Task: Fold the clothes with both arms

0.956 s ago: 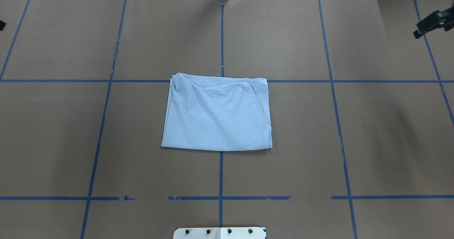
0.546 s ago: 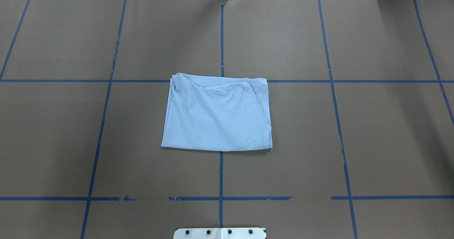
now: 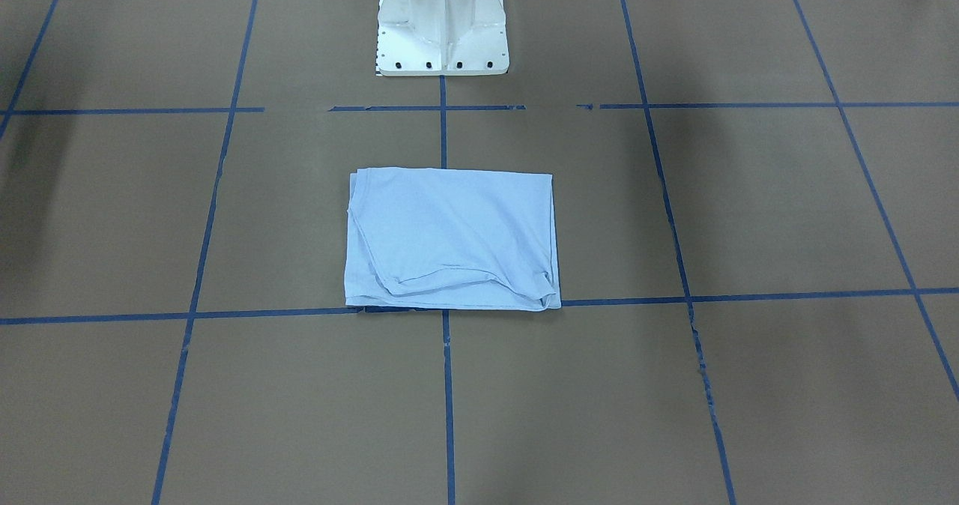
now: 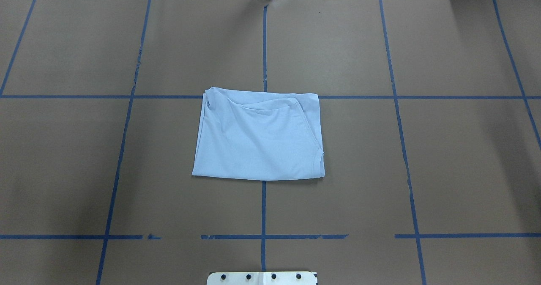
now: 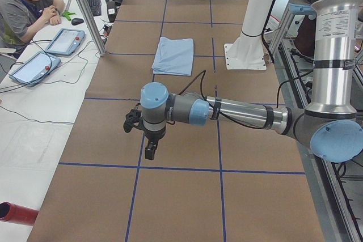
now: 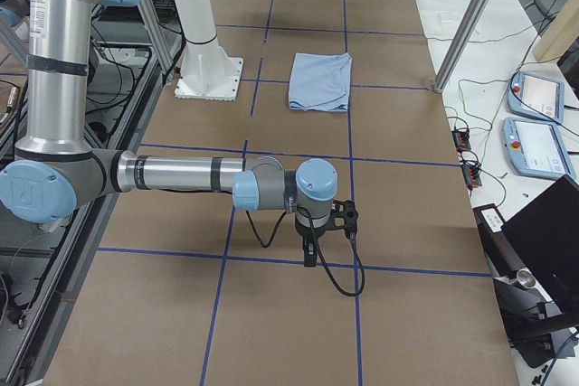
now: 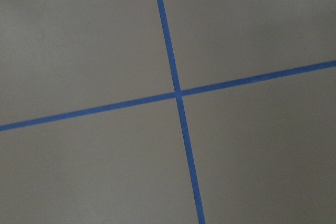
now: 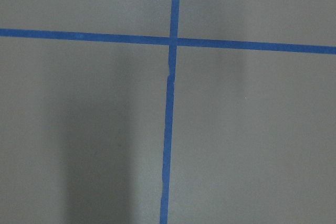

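The light blue T-shirt (image 4: 258, 135) lies folded into a flat rectangle at the middle of the brown table, with its print and collar label hidden. It also shows in the front view (image 3: 449, 239) and in both side views (image 5: 174, 55) (image 6: 318, 80). My left gripper (image 5: 148, 150) hangs well above bare table near the robot's left end, far from the shirt. My right gripper (image 6: 310, 255) hangs well above bare table near the right end. I cannot tell whether either is open or shut. Both wrist views show only brown paper and blue tape.
The white pedestal base (image 3: 442, 25) stands behind the shirt. Blue tape lines (image 4: 263, 209) grid the table. A seated operator (image 5: 22, 4) and control pendants (image 5: 65, 41) (image 6: 538, 97) are off the far edge, beside metal posts (image 5: 85, 9) (image 6: 470, 24).
A black gripper part at the overhead view's right edge and a dark tip at its left edge have left the view. The shirt has not moved.
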### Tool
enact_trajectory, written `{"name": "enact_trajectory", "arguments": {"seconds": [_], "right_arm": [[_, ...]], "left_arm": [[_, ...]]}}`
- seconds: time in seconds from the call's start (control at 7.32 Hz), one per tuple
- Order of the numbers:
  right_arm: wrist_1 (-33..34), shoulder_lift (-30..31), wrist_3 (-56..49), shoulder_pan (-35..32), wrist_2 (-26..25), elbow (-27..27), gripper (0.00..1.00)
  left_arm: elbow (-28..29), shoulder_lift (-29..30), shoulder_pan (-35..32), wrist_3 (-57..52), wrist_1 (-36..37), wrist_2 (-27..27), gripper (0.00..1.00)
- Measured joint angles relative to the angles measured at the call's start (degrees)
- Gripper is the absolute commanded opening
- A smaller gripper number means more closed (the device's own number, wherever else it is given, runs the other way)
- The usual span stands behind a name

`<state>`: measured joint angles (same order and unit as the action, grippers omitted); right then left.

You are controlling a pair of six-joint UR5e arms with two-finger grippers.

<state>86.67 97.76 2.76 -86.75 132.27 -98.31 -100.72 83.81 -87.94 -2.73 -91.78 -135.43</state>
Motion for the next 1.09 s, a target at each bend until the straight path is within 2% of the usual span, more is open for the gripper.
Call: {"name": "enact_trajectory", "arguments": {"seconds": [0.41,1.09], "right_arm": [[-0.6,0.3,-0.2,-0.1,-0.1,-0.4,1.0],[-0.8,0.2,-0.6,-0.1,0.3,-0.8,1.0]], "left_arm": [[0.1,-2.5,0.0,0.6,0.4,-2.5,1.0],[1.1,-2.2,0.0,0.7,-1.1,-0.7,1.0]]}}
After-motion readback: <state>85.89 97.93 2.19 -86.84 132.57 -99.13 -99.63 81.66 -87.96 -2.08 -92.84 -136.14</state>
